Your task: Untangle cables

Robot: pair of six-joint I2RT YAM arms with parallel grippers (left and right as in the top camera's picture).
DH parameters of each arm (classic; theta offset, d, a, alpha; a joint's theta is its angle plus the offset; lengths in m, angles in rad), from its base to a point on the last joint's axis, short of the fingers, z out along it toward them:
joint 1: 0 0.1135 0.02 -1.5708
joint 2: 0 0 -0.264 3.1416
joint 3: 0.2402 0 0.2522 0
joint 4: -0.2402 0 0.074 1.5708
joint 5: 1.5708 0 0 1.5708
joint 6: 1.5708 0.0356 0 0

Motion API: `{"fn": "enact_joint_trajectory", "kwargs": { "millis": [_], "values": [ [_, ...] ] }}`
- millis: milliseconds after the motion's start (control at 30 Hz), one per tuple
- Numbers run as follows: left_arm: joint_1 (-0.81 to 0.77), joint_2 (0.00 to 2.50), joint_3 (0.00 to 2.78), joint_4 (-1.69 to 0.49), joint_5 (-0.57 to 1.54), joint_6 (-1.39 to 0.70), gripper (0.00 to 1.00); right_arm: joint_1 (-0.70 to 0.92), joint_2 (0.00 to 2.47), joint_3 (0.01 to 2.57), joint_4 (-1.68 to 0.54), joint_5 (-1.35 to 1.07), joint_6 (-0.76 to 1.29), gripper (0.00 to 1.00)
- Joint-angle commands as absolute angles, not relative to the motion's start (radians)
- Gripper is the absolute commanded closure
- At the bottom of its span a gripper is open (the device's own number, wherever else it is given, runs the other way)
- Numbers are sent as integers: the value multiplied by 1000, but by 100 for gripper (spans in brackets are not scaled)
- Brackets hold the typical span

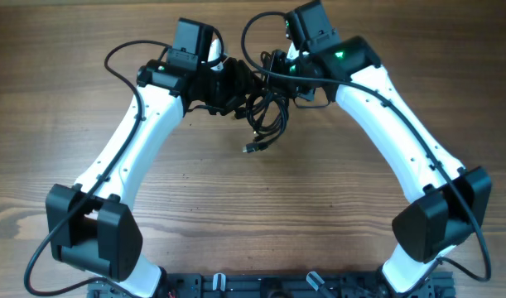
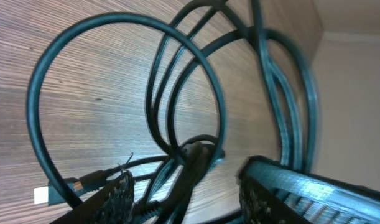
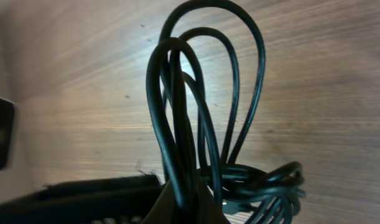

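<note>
Black cables [image 1: 265,116], brown wood-grain table [image 1: 236,215]

Tabletop [image 1: 261,215] is brown wood-grain laminate w/ darker streaks, grain running L-R in the overhead view. Toward its far centre is a tangled bunch of thin black flexible cables [image 1: 265,116]; the lowest loops & one small plug end [image 1: 251,149] show against the wood, but can't tell how much of the bunch, if any, actually touches it. Along the near edge is a black mounting rail [image 1: 261,288], w/ the left arm's white base [image 1: 143,277] & right arm's white base [image 1: 400,269] at it.
</note>
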State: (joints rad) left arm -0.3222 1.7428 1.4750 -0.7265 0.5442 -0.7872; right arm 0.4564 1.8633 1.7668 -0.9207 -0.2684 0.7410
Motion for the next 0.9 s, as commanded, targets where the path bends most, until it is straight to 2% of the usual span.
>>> {"fn": "enact_joint_trajectory", "kwargs": {
  "millis": [0, 33, 67, 133, 233, 533, 667, 867],
  "values": [
    [-356, 1723, 1485, -725, 495, -762, 43, 385, 1850, 1803, -897, -396, 778, 96],
    [-357, 1723, 1485, -720, 494, -762, 43, 361, 1850, 1803, -898, -412, 776, 96],
    [-353, 1722, 1485, -704, 492, -763, 55, 346, 1850, 1803, -899, -426, 772, 96],
    [-342, 1712, 1485, -644, 493, -762, 60, 321, 1850, 1803, -901, -428, 775, 96],
    [-338, 1683, 1485, -591, 492, -762, 52, 285, 1859, 1802, -876, -486, 796, 96],
    [-429, 1687, 1485, -702, 324, -762, 51, 276, 1860, 1794, -802, -604, 892, 96],
    [-454, 1689, 1485, -701, 243, -762, 49, 276, 1860, 1794, -801, -710, 863, 96],
    [-456, 1734, 1485, -673, 233, -763, 50, 276, 1860, 1794, -793, -930, 813, 96]
  ]
}}
